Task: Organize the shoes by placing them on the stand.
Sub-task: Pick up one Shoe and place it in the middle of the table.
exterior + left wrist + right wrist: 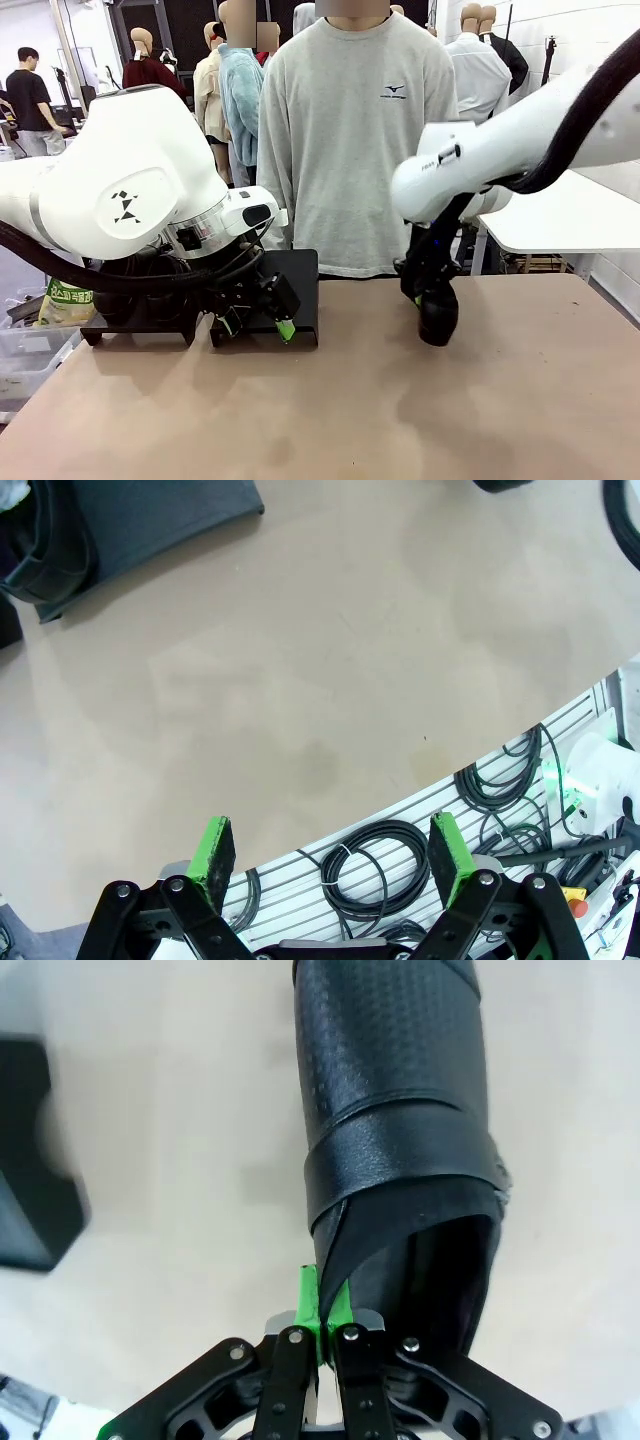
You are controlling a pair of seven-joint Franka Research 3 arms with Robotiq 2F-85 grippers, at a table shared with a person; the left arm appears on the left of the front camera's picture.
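Note:
A black shoe hangs toe-down just over the tan table, right of centre. My right gripper is shut on the thin side edge of its collar. The front view shows the same shoe below the right gripper. The black stand sits at the table's far left; its corner is at the left edge of the right wrist view. My left gripper hovers open and empty in front of the stand, its green pads wide apart above bare table.
A person in a grey sweatshirt stands at the far side, behind the stand. A clear bin with a bag sits off the table's left edge. A white table stands at the right. Coiled cables lie below the near edge.

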